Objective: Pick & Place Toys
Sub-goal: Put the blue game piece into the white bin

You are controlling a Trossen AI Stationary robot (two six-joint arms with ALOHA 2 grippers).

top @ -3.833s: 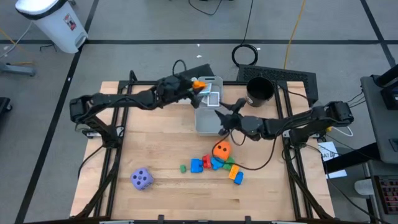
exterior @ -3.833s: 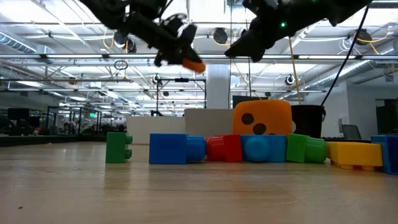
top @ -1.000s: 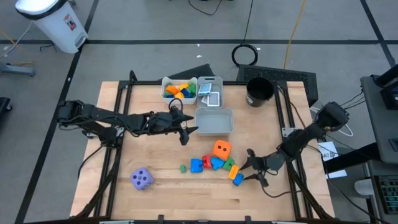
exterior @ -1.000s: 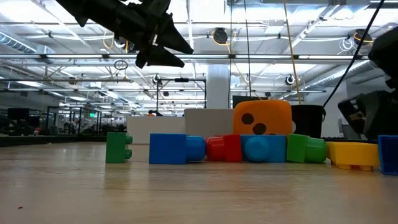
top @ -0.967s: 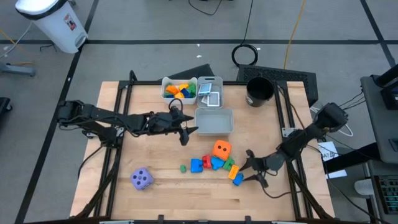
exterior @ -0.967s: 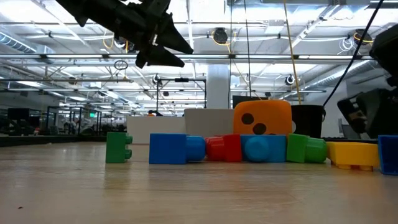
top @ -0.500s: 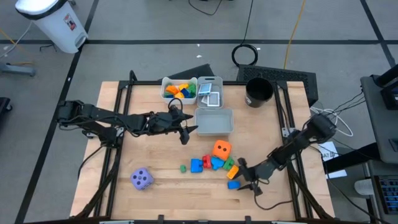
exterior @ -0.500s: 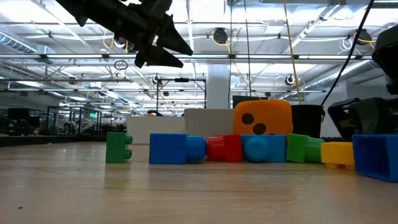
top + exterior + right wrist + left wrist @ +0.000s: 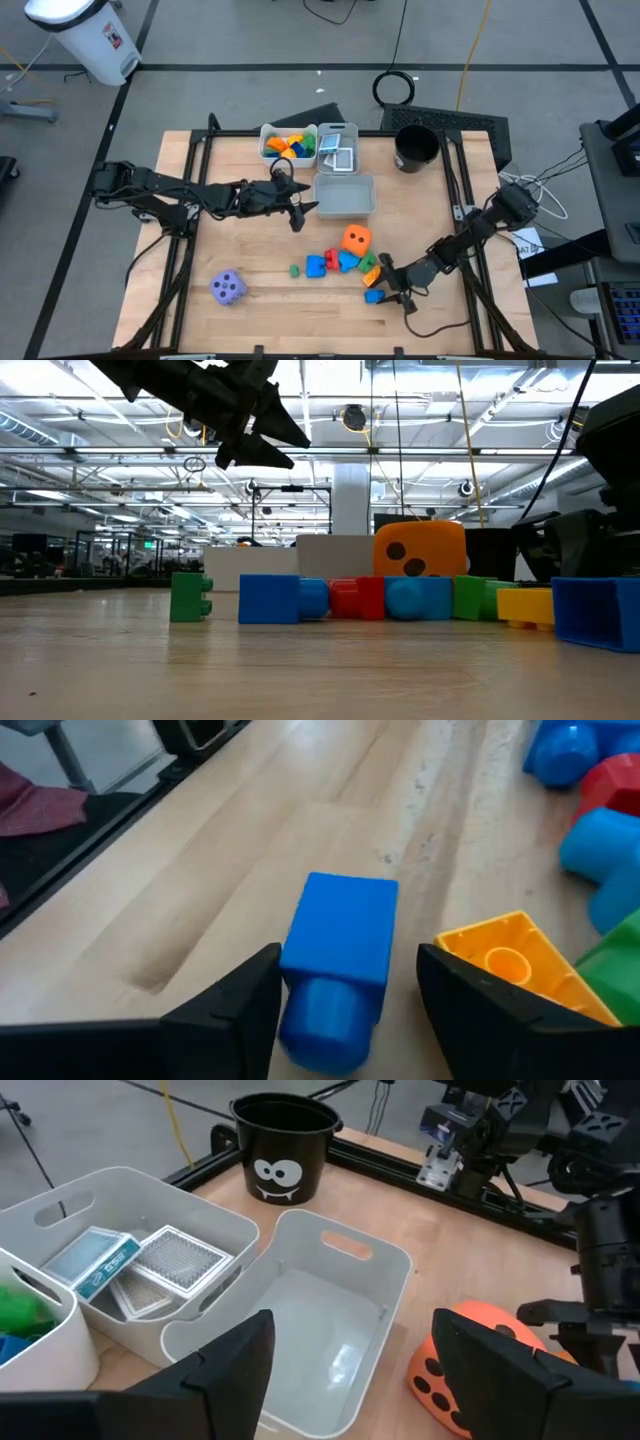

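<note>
1. A blue block (image 9: pixel 338 960) lies on the wooden tabletop (image 9: pixel 260 320) at the right end of the loose pile, between the spread fingers of the right claw (image 9: pixel 388 287), which brackets it without yet pinching; the right wrist view shows a clear gap only on the block's right side.

2. Just beside it sits a yellow block (image 9: pixel 520 970), open side up, with a green block (image 9: pixel 369 268) touching the cluster.

3. The rest of the pile is a row of blue, red and green blocks with the orange die (image 9: pixel 356 241) at its back; a lone green block (image 9: pixel 296 270) lies just off the row's left end.

4. The purple die (image 9: pixel 228 288) stands well apart, near the tabletop's front-left corner.

5. At the back, one white bin (image 9: pixel 286 145) already holds several coloured blocks, and the bin beside it (image 9: pixel 338 148) holds the picture cards (image 9: pixel 150 1265).

6. The third bin (image 9: pixel 340 1330) stands empty, the black cup (image 9: pixel 417 147) off to its right.

7. The left claw (image 9: pixel 300 210) hangs released and empty above the tabletop, beside that empty bin.

8. By this showing the sorting is roughly half done: cards and a share of blocks are binned, while both dice and the pile remain.
</note>
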